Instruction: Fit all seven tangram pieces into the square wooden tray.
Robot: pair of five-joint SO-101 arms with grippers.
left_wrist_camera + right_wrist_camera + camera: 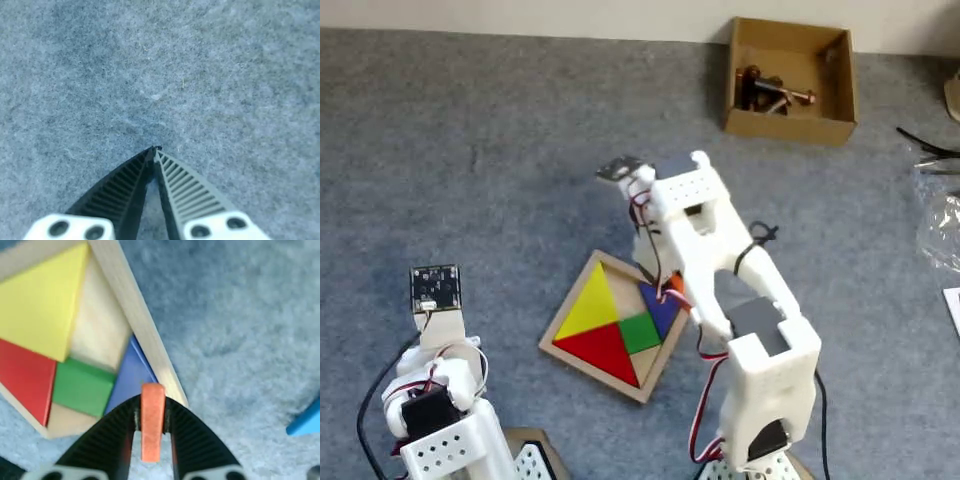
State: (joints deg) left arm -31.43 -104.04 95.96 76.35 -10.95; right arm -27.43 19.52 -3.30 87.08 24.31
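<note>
**Jaw state.** The right jaws are closed narrowly on an orange tangram piece (152,420). They pinch it across its two flat faces, so it stands edge-on between them. The left jaws are fully closed with nothing between them, and sit over bare grey felt on the desk (470,180), well apart from the tray.

**Location.** The orange piece hangs over the rim of the square wooden tray (135,315), just beside the blue piece (131,380). Seated in the tray are the yellow triangle (45,300), the red triangle (25,385), the green square (82,387) and the blue piece. Bare wood shows between yellow, green and blue, and again beyond the green square. A light-blue piece (306,421) lies on the felt outside the tray.

**Handling.** The pieces look like painted wood, so they are probably stiff, light and not fragile. The smooth faces may slip under a light pinch. Grip near the middle of the piece. An edge-on hold will probably require tipping the piece flat before seating.
</note>
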